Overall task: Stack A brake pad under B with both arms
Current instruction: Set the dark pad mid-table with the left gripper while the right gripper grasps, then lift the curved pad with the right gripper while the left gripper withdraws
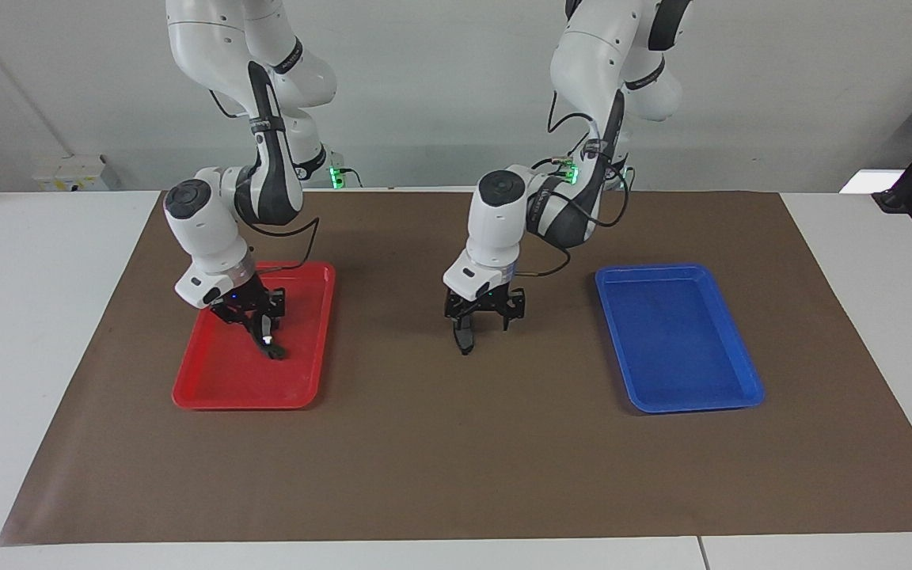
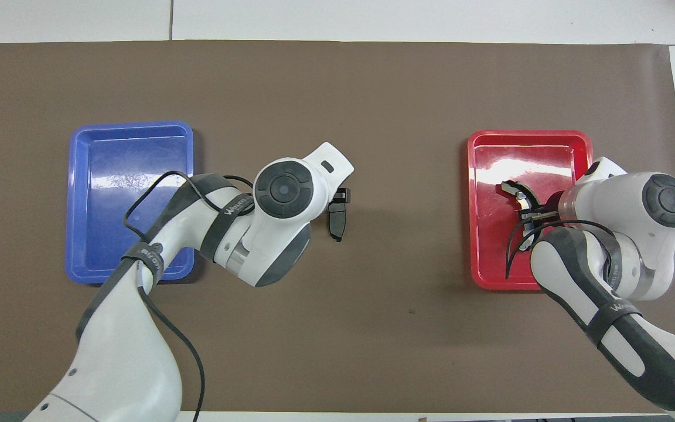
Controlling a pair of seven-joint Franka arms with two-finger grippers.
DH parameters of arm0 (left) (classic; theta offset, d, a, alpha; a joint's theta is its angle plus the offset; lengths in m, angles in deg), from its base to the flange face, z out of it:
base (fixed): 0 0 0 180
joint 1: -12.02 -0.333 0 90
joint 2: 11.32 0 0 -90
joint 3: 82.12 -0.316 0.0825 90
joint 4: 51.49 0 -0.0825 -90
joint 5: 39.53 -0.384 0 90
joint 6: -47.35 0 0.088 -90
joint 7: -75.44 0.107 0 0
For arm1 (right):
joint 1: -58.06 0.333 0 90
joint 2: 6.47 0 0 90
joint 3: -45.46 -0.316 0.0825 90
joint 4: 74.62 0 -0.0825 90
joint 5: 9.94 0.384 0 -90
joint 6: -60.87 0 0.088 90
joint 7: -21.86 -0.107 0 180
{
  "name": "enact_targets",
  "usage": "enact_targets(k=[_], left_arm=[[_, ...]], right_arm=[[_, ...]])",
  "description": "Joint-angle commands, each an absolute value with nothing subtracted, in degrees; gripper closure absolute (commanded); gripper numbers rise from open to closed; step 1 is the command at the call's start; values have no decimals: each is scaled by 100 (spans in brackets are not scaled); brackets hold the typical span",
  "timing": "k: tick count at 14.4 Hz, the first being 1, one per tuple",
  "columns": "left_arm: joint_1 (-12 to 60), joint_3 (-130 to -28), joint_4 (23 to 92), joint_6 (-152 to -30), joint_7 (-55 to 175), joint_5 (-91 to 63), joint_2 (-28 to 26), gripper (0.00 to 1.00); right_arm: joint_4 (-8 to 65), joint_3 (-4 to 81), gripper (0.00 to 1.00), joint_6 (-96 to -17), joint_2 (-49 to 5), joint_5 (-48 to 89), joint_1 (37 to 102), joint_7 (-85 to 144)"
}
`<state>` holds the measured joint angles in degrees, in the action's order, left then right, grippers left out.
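Note:
The A brake pad (image 1: 464, 339) is a short dark-grey pad lying on the brown mat mid-table; it also shows in the overhead view (image 2: 336, 223). My left gripper (image 1: 484, 317) is open just above it, jaws spread to either side; in the overhead view (image 2: 340, 196) it sits at the pad's end that is farther from the robots. B (image 1: 270, 346), the curved black piece with a white spot, lies in the red tray (image 1: 210, 400); it also shows in the overhead view (image 2: 513, 189). My right gripper (image 1: 256, 323) is low in the tray and still closing on B's middle.
An empty blue tray (image 1: 693, 408) stands toward the left arm's end of the mat (image 2: 132, 126). The red tray (image 2: 528, 136) stands toward the right arm's end. The brown mat (image 1: 456, 459) covers the table between them.

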<state>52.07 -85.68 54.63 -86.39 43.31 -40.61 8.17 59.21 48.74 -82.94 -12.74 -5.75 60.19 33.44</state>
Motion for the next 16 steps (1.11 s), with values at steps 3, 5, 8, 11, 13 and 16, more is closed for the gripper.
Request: enact_targets(k=[3, 5, 8, 11, 13, 16], left_arm=[[4017, -8546, 6057, -7387, 5774, -4076, -576, 2], [3446, -8546, 6057, -7149, 6434, -4076, -788, 2], [2680, -8546, 6057, -7008, 7410, -4076, -1069, 2], [2109, -8555, 5953, -6754, 8009, -4076, -1246, 2], [1844, -8564, 5646, -6307, 8316, -4067, -1255, 2], [1650, -8564, 5276, -5883, 8581, -4058, -1202, 2]], right_arm=[[5802, 4862, 100, -8109, -1253, -405, 5999, 3539], [5347, 4853, 100, -7478, -1227, -405, 6017, 3452], [4582, 4844, 100, -6668, -1261, -414, 6429, 2909], [3948, 4844, 100, -6271, -1463, -519, 7087, 1873], [3745, 4844, 100, -6226, -1560, -520, 7527, 1406], [3404, 4844, 100, -6236, -1831, -537, 8229, 502]])
